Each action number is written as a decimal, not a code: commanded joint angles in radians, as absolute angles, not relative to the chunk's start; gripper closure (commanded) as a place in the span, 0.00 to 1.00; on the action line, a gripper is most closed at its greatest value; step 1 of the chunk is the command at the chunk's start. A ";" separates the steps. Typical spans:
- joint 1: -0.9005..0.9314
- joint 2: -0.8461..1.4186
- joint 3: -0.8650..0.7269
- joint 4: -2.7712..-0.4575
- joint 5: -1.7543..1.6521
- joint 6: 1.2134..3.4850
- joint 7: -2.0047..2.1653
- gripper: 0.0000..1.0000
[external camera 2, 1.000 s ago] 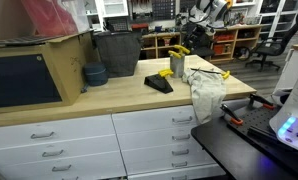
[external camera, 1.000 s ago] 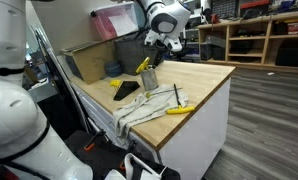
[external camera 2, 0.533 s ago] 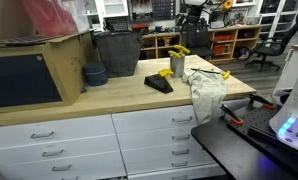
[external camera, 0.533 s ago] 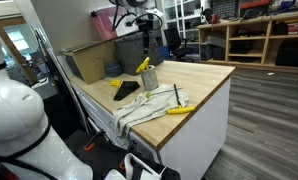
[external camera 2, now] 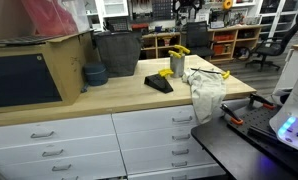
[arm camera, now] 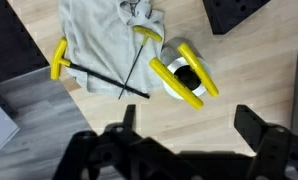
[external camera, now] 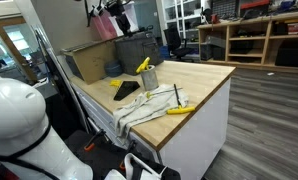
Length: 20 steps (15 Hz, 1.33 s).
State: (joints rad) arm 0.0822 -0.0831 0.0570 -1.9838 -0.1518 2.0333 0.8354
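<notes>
Workshop room with shelving along the back wall and grey plank flooring. Item one: wooden countertop, long, set over white drawers. Item two: dark bin, upright at the back of the top, beside a large box. Item three: grey cloth, crumpled, draped over the counter's front edge in both exterior views. Item four: gripper, seen clearly only in the wrist view, jaws spread wide and holding nothing, high above the countertop and well apart from everything on it. Item five: black wedge-shaped object, flat on the wood, near the cup. Item six: blue bowl, just beside the bin. Item seven: cup, upright on bare wood just beside the cloth, with two yellow handles across its mouth. It lies below the gripper and forward of the fingertips, roughly in line with the gap between the jaws; the handles' long axis runs diagonally, upper left to lower right in the wrist view. Item eight: T-handle tools, yellow grips and thin black shafts, crossed on the cloth to the cup's side.
</notes>
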 commanded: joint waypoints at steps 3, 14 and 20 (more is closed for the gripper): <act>0.105 -0.019 0.140 -2.002 -0.364 2.055 0.788 0.00; 0.137 0.166 0.105 -2.028 -0.501 2.295 0.694 0.00; 0.147 0.153 0.104 -2.061 -0.439 2.398 0.609 0.00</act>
State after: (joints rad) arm 0.1312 0.1821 0.1190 -2.0212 -0.4813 2.3492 0.6607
